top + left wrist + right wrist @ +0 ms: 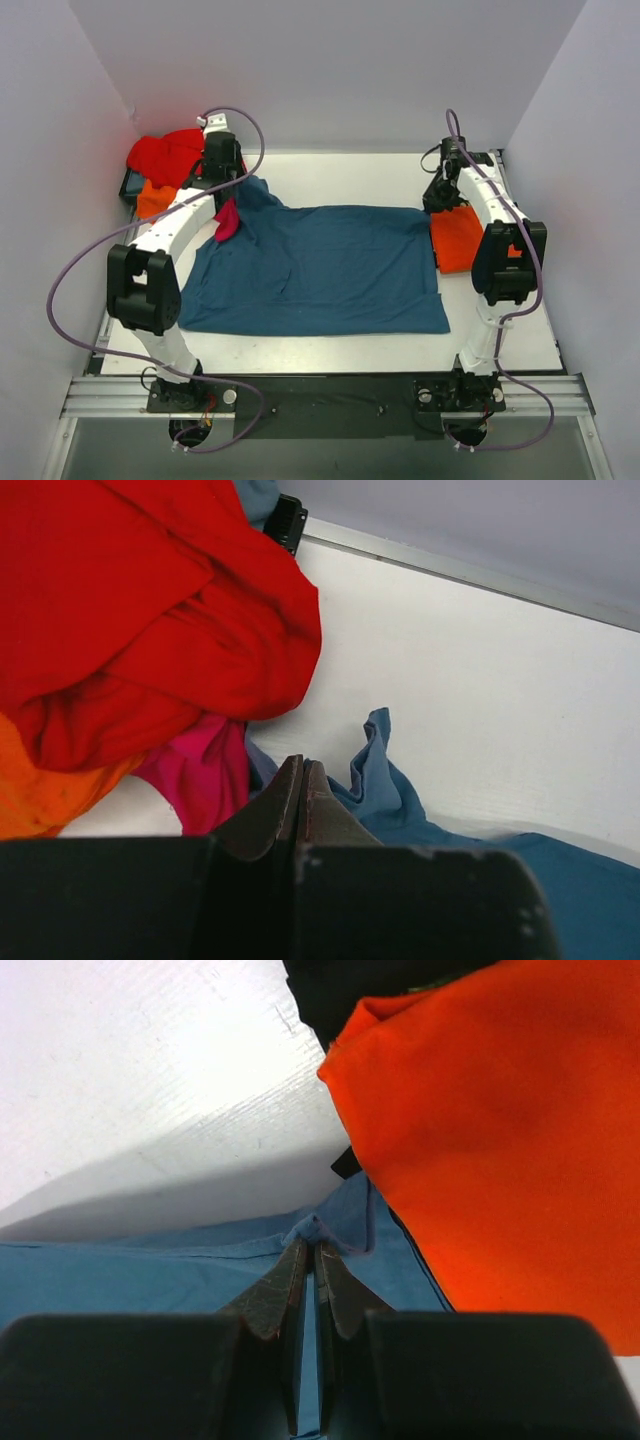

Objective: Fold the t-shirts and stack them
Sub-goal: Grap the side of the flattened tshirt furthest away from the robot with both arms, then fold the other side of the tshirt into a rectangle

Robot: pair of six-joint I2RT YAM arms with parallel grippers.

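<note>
A teal blue t-shirt (320, 270) lies spread on the white table. My left gripper (232, 190) is shut on its far left corner, which is bunched and lifted; the pinch shows in the left wrist view (302, 765) with teal folds (390, 790) beside it. My right gripper (437, 200) is shut on the far right corner, and teal cloth (120, 1270) shows between its fingers (310, 1248). A folded orange t-shirt (457, 238) lies just right of that corner (500, 1130). Red (165, 155), orange (153, 197) and magenta (227, 220) t-shirts are piled at the far left.
The pile fills the left of the left wrist view: red (130, 610), magenta (205, 770), orange (40, 790). A black object (285, 520) sits behind it at the back wall. White walls close in the table on three sides. Purple cables loop off both arms.
</note>
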